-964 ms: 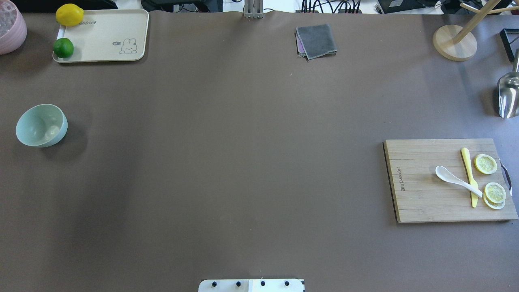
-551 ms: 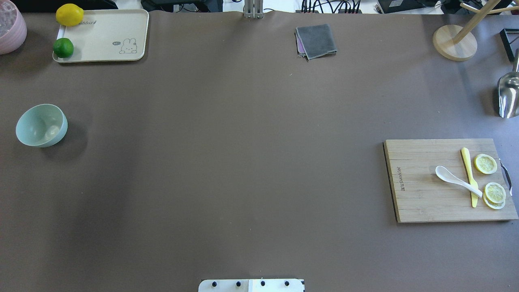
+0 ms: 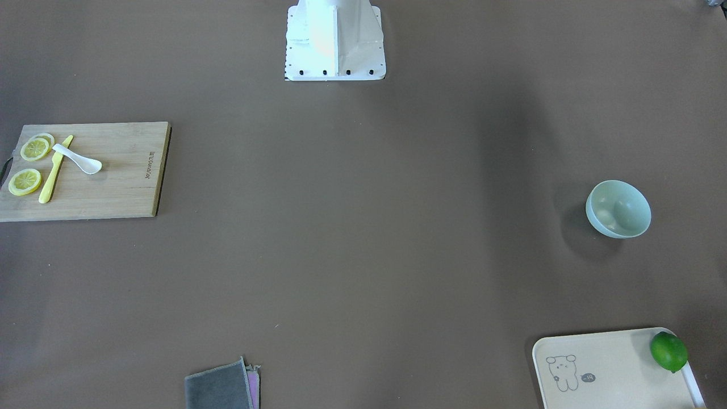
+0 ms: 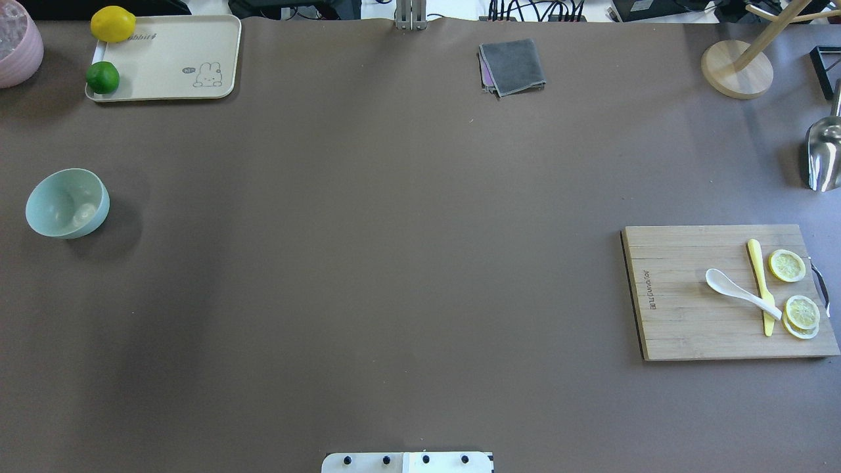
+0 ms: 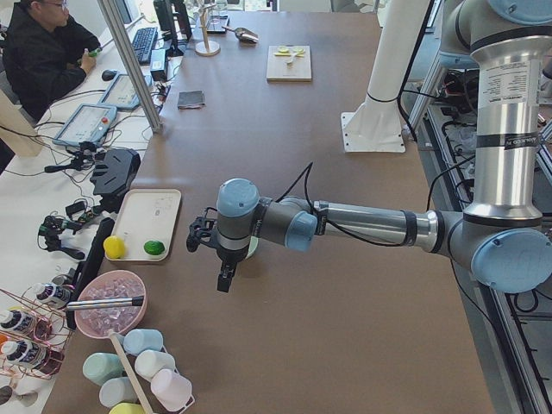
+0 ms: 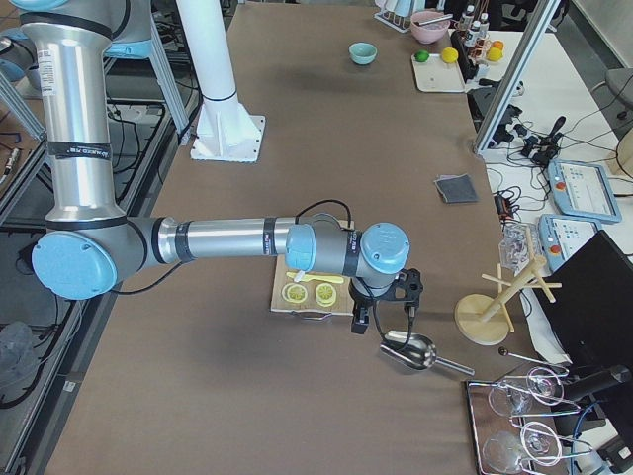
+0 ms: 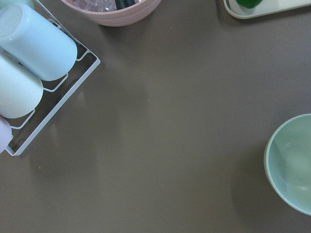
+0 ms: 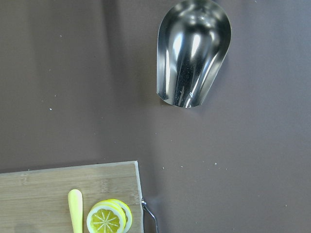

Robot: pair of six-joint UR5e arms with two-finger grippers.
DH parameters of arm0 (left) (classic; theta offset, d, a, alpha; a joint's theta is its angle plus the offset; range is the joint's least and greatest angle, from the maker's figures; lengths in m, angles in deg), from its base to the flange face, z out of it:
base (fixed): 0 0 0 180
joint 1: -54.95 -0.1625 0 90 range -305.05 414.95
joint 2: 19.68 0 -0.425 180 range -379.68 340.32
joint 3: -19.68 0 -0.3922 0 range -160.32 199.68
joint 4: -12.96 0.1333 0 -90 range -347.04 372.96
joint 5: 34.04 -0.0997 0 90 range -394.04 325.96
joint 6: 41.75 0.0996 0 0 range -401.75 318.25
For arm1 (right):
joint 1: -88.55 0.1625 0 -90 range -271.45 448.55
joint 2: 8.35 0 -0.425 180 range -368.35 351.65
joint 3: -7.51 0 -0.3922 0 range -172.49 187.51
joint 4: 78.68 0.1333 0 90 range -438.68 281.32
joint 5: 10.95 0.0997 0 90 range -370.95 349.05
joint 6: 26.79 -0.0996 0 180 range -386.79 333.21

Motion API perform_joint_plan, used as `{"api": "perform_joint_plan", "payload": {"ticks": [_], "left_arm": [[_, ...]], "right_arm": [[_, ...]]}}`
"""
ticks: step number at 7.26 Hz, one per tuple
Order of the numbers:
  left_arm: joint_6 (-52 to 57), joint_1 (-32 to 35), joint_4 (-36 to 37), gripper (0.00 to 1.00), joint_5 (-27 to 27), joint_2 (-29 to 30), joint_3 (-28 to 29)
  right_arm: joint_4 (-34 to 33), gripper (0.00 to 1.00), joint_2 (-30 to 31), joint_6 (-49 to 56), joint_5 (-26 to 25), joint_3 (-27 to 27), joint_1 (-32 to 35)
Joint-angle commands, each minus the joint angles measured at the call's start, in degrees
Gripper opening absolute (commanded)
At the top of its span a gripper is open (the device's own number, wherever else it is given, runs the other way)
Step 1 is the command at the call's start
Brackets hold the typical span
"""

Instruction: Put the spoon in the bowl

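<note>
Spoon (image 4: 741, 292) lies flat on wooden cutting board (image 4: 683, 309), scoop toward the table's middle, handle crossing over yellow knife (image 4: 761, 282), handle tip just beside the stacked lemon slices (image 4: 801, 314). Nothing grips or touches it. Right gripper (image 6: 384, 309) hangs above the table just off the board's outer end, between the board and metal scoop (image 8: 192, 53); the spoon sits near it, on the board side, toward the table's middle. Its jaws stand fully open; nothing seen in them. Bowl (image 4: 66, 202) stands upright and empty at the opposite end, well apart from the right gripper. Left gripper (image 5: 214, 257) hovers near the bowl, which is mostly hidden behind the wrist in the side view. It is fully open too; no load seen.
</note>
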Motion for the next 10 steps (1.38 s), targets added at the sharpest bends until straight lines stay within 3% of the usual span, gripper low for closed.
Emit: {"api": "perform_joint_plan", "payload": {"ticks": [1,2,3,6,8,10], "left_arm": [[0.1,-0.1,-0.2,0.98,0.2,1.8,-1.1],[0.4,-0.1,-2.2,0.98,3.8,1.9,-0.4],[0.1,-1.2,-9.7,0.98,5.8,1.9,0.6],[-10.4,-10.2,-15.2,0.98,5.0,7.1,11.0],[-15.7,-12.2,-30.0,0.98,4.3,8.3,20.3],[-19.4,-15.7,-35.5,0.98,1.6,8.7,23.8]], "right_arm": [[0.4,1.0,-0.3,0.0,-1.4,0.0,0.0],[0.4,1.0,-0.8,0.0,-2.1,1.0,0.0],[0.4,1.0,-0.7,0.1,-2.2,3.1,0.0],[0.5,1.0,-0.7,-0.8,-1.9,6.4,-0.3],[1.0,1.0,0.0,-0.9,-1.7,6.3,-0.3],[1.0,1.0,-0.3,-0.9,-1.7,6.3,-0.3]]}}
